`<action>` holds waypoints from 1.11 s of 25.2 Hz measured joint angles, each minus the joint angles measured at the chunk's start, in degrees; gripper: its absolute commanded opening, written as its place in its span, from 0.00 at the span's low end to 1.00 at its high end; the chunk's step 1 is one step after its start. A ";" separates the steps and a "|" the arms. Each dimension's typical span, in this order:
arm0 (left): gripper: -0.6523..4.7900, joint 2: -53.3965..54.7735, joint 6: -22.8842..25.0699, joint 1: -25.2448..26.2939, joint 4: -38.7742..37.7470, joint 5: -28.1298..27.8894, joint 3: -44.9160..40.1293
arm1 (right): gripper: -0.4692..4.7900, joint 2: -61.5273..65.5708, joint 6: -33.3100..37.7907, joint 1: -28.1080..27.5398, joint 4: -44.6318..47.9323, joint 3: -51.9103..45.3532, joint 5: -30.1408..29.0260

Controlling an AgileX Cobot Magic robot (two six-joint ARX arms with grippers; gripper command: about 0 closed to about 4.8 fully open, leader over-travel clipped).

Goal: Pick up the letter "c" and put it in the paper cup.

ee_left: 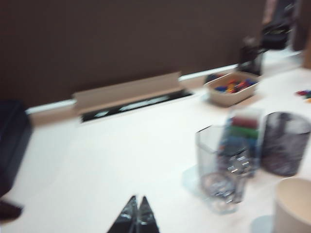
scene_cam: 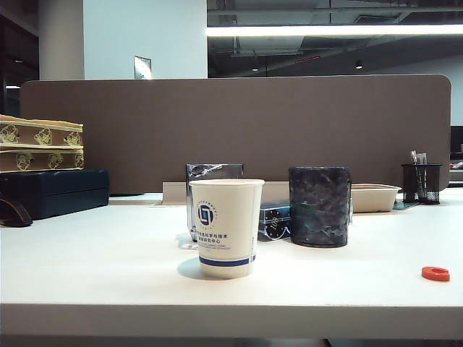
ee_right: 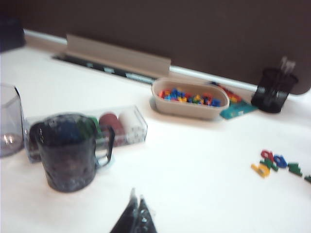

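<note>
White paper cup with round blue logo and blue band (scene_cam: 226, 227) is seen upright on the white table (scene_cam: 94, 267), near the front edge, roughly centre in the exterior view. Small flat red-orange ring-like plastic letter "c" (scene_cam: 435, 273) is lying flat on the table well to the right of the cup, near the front edge, not touched by anything.

Behind the cup: dark mottled blue-black cylindrical mug (scene_cam: 320, 206), a clear glass tumbler (ee_left: 221, 165) just beside the cup, a clear box of coloured pieces (ee_right: 121, 127) between them. Further back, a beige tray of small coloured letters (ee_right: 190, 99) and a black mesh pen holder (scene_cam: 422, 183) are set against the brown partition.

No arm is visible in the exterior view. Left gripper (ee_left: 137, 200): fingertips seen pressed together, nothing held, above bare table. Right gripper (ee_right: 136, 200): fingertips together, empty, above the table near the dark mug. A loose cluster of coloured letters (ee_right: 274, 162) is seen off to one side. Both wrist views are blurred.
</note>
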 measured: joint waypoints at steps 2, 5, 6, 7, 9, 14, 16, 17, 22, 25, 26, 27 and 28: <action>0.12 0.68 0.96 0.00 -1.73 -3.06 0.00 | 0.33 1.07 -0.66 -0.02 -1.68 0.02 0.42; 0.12 0.92 2.19 0.00 -3.17 -5.01 0.00 | 0.33 3.15 0.70 0.07 -2.91 0.02 -0.57; 0.12 0.94 2.25 0.00 -3.19 -5.03 -0.02 | 0.33 3.72 1.64 0.39 -3.06 0.02 -0.79; 0.12 0.94 2.27 0.00 -3.21 -5.03 0.00 | 0.33 4.52 2.19 1.16 -3.23 0.04 -0.92; 0.12 0.94 2.27 0.00 -3.28 -5.01 -0.02 | 0.38 7.19 2.38 2.69 -3.78 0.07 -1.01; 0.12 1.92 2.29 0.00 -3.63 -4.90 0.00 | 0.38 12.92 1.49 6.51 -4.96 0.07 -0.55; 0.12 3.19 2.29 0.00 -3.65 -4.76 -0.02 | 0.38 15.67 1.09 7.65 -4.96 0.04 -0.46; 0.12 3.63 2.29 0.00 -3.74 -4.50 -0.02 | 0.39 17.14 1.01 8.72 -4.96 0.04 -0.46; 0.12 4.20 2.40 -0.02 -3.76 -3.67 -0.02 | 0.43 21.81 -0.02 10.43 -4.42 0.07 1.16; 0.12 4.20 2.43 -0.04 -3.76 -3.67 -0.02 | 0.43 23.96 2.23 11.52 -3.56 0.07 5.51; 0.12 4.20 2.47 -0.04 -3.76 -3.67 -0.02 | 0.43 24.72 3.28 11.85 -3.41 0.07 7.21; 0.12 4.20 2.64 -0.04 -3.76 -3.69 -0.02 | 0.43 25.66 4.00 12.00 -2.89 0.07 9.01; 0.12 4.20 2.67 -0.04 -3.78 -3.67 -0.02 | 0.43 26.25 4.24 12.20 -2.38 0.07 9.92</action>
